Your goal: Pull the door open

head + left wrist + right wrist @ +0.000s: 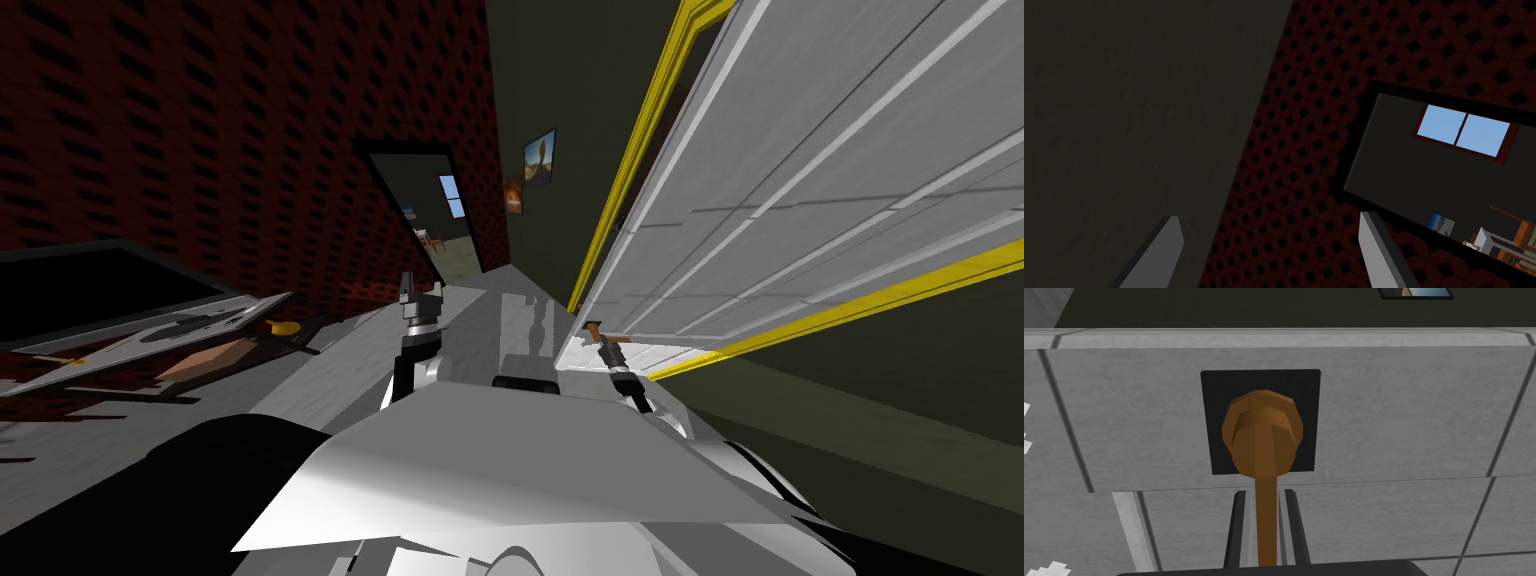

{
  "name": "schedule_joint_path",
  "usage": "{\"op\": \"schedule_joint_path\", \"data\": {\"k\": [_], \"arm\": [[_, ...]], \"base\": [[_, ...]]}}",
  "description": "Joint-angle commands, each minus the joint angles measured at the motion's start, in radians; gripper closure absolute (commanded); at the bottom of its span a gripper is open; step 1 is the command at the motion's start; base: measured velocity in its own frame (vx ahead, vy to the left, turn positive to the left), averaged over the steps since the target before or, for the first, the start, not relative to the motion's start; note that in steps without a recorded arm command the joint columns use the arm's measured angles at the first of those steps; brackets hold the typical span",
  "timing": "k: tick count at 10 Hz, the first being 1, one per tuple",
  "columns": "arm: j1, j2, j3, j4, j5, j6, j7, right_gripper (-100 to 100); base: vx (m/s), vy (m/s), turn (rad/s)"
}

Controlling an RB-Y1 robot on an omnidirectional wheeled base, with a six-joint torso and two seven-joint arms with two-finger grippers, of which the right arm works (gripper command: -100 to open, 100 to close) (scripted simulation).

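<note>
A white panelled door (800,200) in a yellow frame (640,140) stands to my right, swung partly away from the frame. Its brown lever handle (1264,438) sits on a black plate (1211,418) on the door's face (1399,418). My right gripper (1267,528) is shut on the lever, its two fingers pressing the bar's sides. The head view shows that gripper (597,338) at the door's lower edge by the handle (592,326). My left gripper (420,295) is raised in front of me, open, fingers (1161,250) wide apart with nothing between them.
A dark red patterned wall (200,130) runs on my left with a dark doorway (430,215) in it. A low table with a black screen (90,290) stands at the left. Grey floor (500,310) stretches ahead along the olive wall (560,70).
</note>
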Motion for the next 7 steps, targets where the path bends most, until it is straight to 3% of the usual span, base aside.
{"op": "schedule_joint_path", "data": {"k": [1,2,3,5,6,7], "arm": [[0.020,0.004,0.002,-0.039,0.001,0.020,0.002,100],[0.020,0.004,0.002,-0.039,0.001,0.020,0.002,100],[-0.004,0.013,0.008,-0.030,-0.008,0.037,0.014,100],[-0.004,0.013,0.008,-0.030,-0.008,0.037,0.014,100],[-0.026,0.021,0.014,-0.022,-0.017,0.053,0.025,100],[-0.026,0.021,0.014,0.011,-0.017,0.053,0.025,100]], "base": [[-0.011,0.007,-0.020],[0.007,0.011,-0.009],[-0.081,-0.034,0.073],[-0.091,-0.046,0.058],[-0.121,-0.075,0.099],[-0.136,-0.075,0.088]]}}
